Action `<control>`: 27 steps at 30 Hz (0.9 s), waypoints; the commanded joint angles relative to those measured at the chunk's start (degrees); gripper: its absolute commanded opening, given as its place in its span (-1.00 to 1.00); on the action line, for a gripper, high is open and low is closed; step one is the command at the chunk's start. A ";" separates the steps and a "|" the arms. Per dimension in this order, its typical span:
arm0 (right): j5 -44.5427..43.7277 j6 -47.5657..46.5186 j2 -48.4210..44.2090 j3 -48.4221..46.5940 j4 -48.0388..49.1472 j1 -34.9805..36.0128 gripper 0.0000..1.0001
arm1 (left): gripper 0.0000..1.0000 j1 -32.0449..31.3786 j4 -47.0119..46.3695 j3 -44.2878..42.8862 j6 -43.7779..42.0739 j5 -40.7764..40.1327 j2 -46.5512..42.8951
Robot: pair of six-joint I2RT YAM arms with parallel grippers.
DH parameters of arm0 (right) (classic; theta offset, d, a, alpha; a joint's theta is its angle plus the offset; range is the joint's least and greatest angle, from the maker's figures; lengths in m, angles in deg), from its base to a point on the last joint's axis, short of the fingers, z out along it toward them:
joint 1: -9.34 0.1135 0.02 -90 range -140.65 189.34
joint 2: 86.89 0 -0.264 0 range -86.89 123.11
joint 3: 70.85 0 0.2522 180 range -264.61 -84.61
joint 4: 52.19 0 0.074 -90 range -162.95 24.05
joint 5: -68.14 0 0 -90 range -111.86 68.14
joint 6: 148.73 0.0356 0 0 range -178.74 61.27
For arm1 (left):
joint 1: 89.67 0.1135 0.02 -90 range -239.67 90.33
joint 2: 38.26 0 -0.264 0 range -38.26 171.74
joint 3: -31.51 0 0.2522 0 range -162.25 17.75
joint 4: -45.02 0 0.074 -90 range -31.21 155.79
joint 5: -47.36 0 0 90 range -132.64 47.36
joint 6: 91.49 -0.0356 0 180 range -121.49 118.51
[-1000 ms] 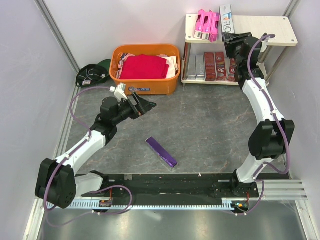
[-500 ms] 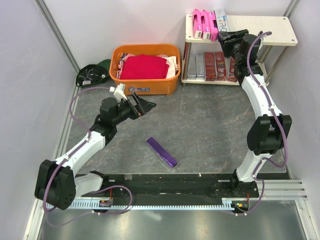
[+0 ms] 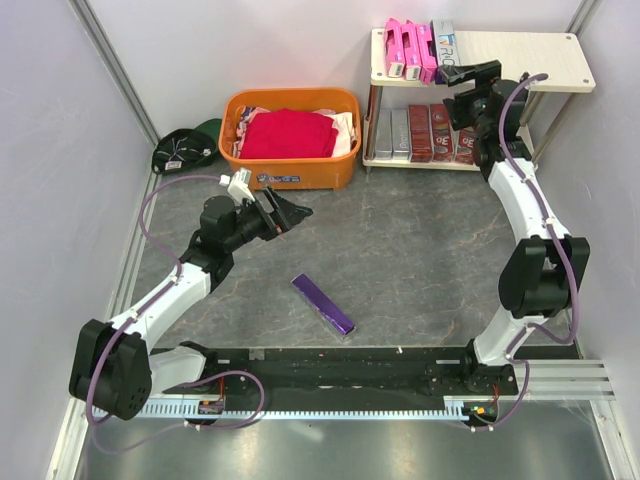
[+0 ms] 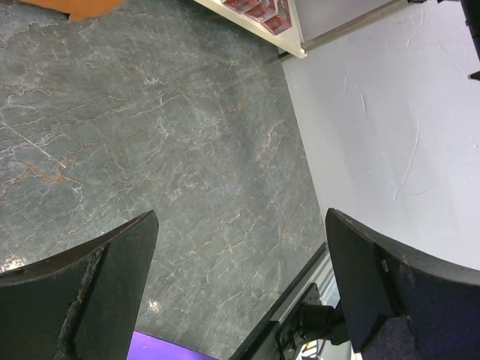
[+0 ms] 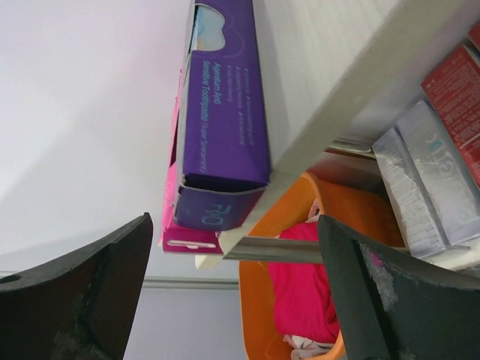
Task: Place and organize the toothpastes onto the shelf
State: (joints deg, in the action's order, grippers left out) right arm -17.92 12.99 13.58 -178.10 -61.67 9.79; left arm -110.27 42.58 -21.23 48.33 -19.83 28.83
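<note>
Nearest you, a purple toothpaste lies flat on the table; beyond it your left gripper hangs wide and empty; farthest, your right gripper gapes empty at the top board of the shelf, facing another purple box beside the pink boxes.

- Shelf: two tiers, pale cream boards, thin metal corner posts. Stands at the far right of the table.
- Top tier, left end: hot pink boxes lie side by side, ends toward the front edge.
- Purple box: lies just right of them, against the nearest pink one. White print along its side, near end slightly past the board's edge.
- Lower tier: silver-grey boxes at left, dark red boxes with white print at right, in one tight row.
- Loose dark purple box: flat and diagonal on the table, well apart from the shelf.
</note>
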 commanded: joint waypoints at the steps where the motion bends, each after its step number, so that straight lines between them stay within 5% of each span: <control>1: 3.17 -1.84 -6.06 3.66 3.29 -1.85 0.96 | 1.00 0.12 2.30 -1.35 -2.97 1.62 -0.21; 8: 3.44 -7.29 -17.65 12.45 2.32 -1.85 0.96 | 1.00 -0.05 17.68 -5.84 -6.49 1.71 2.87; 20: 6.07 -17.57 -34.28 29.40 -4.09 -1.77 0.96 | 1.00 -1.72 29.38 -0.14 -6.50 1.54 -0.12; 27: 8.01 -20.40 -37.62 35.65 -7.26 -1.77 0.96 | 1.00 -8.13 33.70 0.22 -5.00 -2.76 0.23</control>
State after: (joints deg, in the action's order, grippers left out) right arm -11.95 -4.32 -22.20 -145.07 -67.20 7.98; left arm -115.47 73.51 -21.21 43.81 -20.14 30.14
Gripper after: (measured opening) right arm 0.982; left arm 0.996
